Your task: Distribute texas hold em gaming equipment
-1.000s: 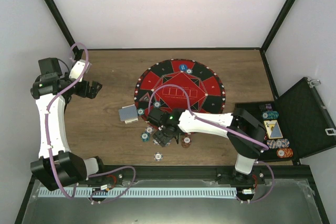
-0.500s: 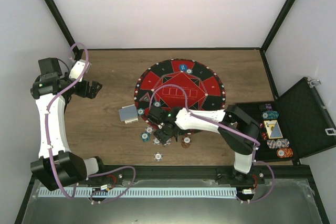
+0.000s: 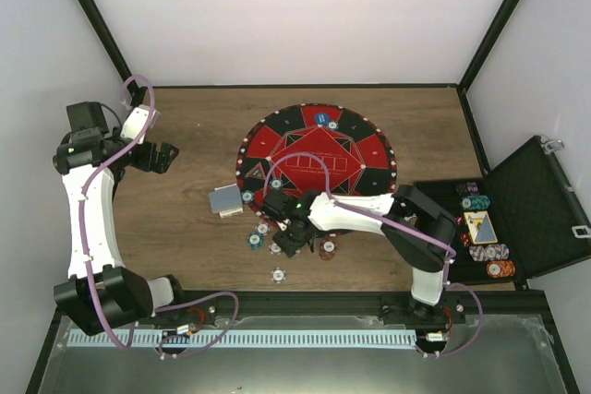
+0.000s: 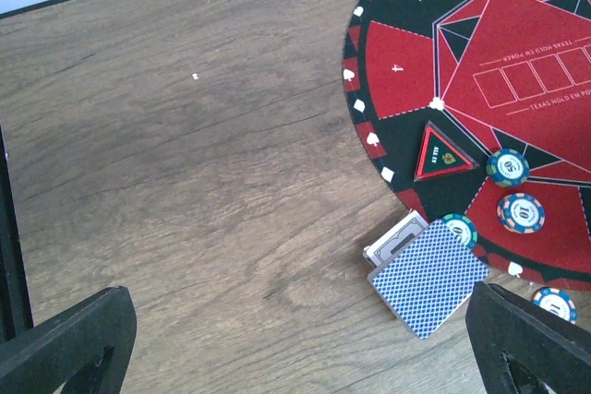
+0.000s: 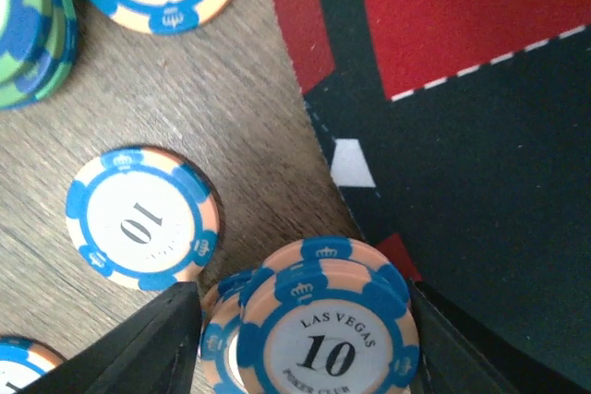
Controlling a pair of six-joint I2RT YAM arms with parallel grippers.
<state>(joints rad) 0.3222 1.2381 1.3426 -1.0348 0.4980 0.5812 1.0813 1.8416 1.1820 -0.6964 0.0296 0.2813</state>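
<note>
Blue-and-peach "10" chips form a short, slightly offset stack (image 5: pixel 323 343) on the worktop (image 5: pixel 240 108), right at the near-left rim of the mat (image 5: pixel 480 136); this is the item in hand. Step, as judged: pick-up of this stack for delivery to a player position. Right claw (image 5: pixel 305 343) straddles the stack, one finger per side, pads at or just beside the chip rims; cannot tell if contact is made, so grip is unconfirmed. Left claw (image 4: pixel 295 320) is spread wide and empty, well apart over bare wood at far left. Next move calls for: close evenly on the rims, keep the stack square (top chip overhangs the lower ones and may shear), lift straight up, and clear the single "10" chip (image 5: pixel 140 219) just beside it. Materials: chips are hard, smooth discs w/ printed faces and alternating edge blocks, prob. slippery at the rim. Mat is thin, matte, red/black w/ white dashed lines. Worktop is brown wood-grain. Card deck (image 4: pixel 429 279), lattice-print blue back, lies at the mat edge. Spare chips (image 3: pixel 488 252) sit in the black case (image 3: pixel 540 200) at right.
</note>
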